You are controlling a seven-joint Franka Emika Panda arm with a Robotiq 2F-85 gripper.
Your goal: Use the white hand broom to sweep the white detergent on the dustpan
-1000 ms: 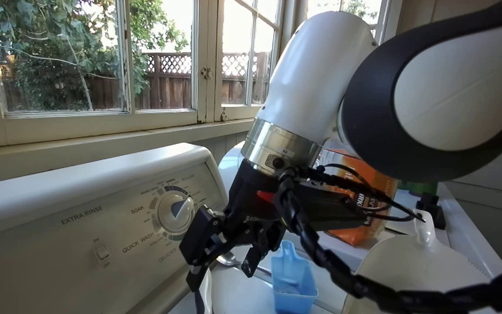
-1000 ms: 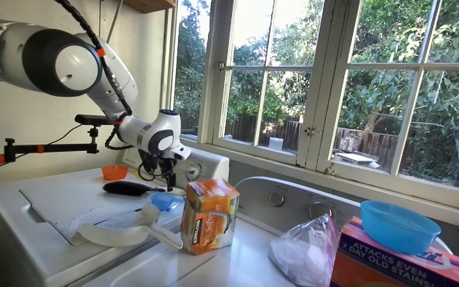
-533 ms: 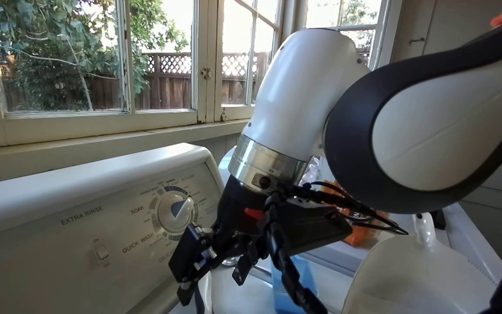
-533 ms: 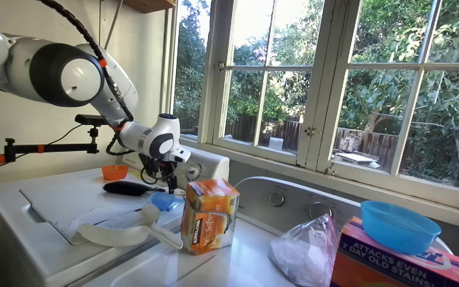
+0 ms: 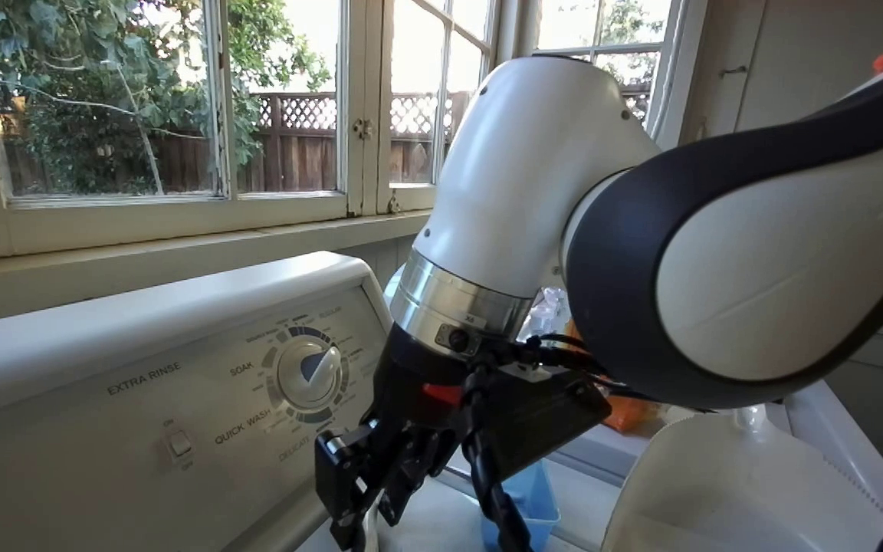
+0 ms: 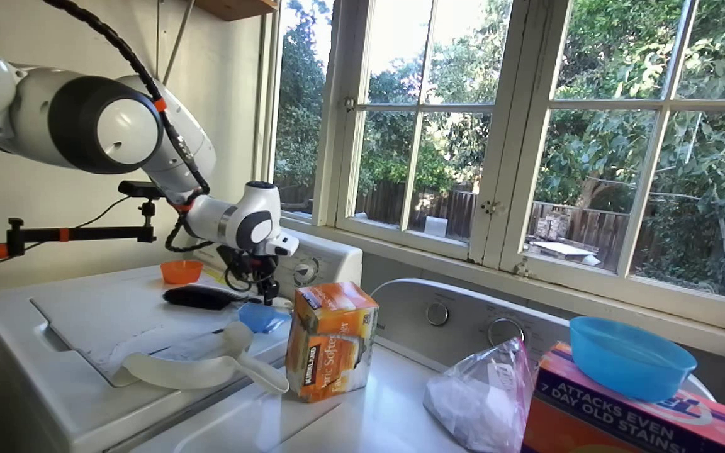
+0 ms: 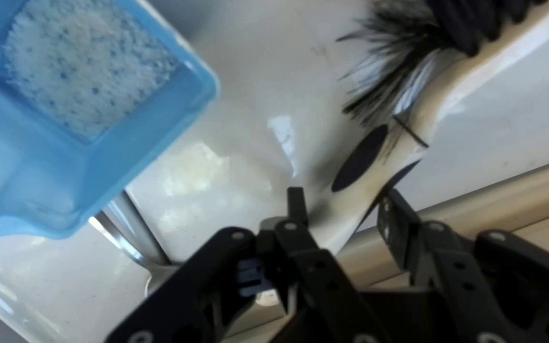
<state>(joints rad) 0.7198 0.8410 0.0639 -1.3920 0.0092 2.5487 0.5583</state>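
Observation:
The white hand broom (image 7: pixel 439 102), with black bristles, lies on the washer lid along the control panel. My gripper (image 7: pixel 344 206) straddles its handle, one finger on each side. In the wrist view the jaws are partly closed, with a small gap between the left finger and the handle. In an exterior view the gripper (image 5: pixel 367 525) points down at the white handle. The white dustpan (image 5: pixel 748 491) lies on the lid, also visible as the dustpan (image 6: pixel 180 372). White detergent (image 7: pixel 81 66) with blue specks fills a blue scoop (image 7: pixel 127 164); pale traces by the dustpan are too faint to tell.
A metal spoon (image 7: pixel 136 238) lies between the scoop and the gripper. The washer's control panel (image 5: pixel 181 383) rises close behind the fingers. An orange bowl (image 6: pixel 181 272), a fabric softener box (image 6: pixel 331 343) and a plastic bag (image 6: pixel 479 402) stand nearby.
The gripper has come down to the broom handle. Its fingers have drawn closer together around the handle in the last half second. The broom, scoop and dustpan have not moved.

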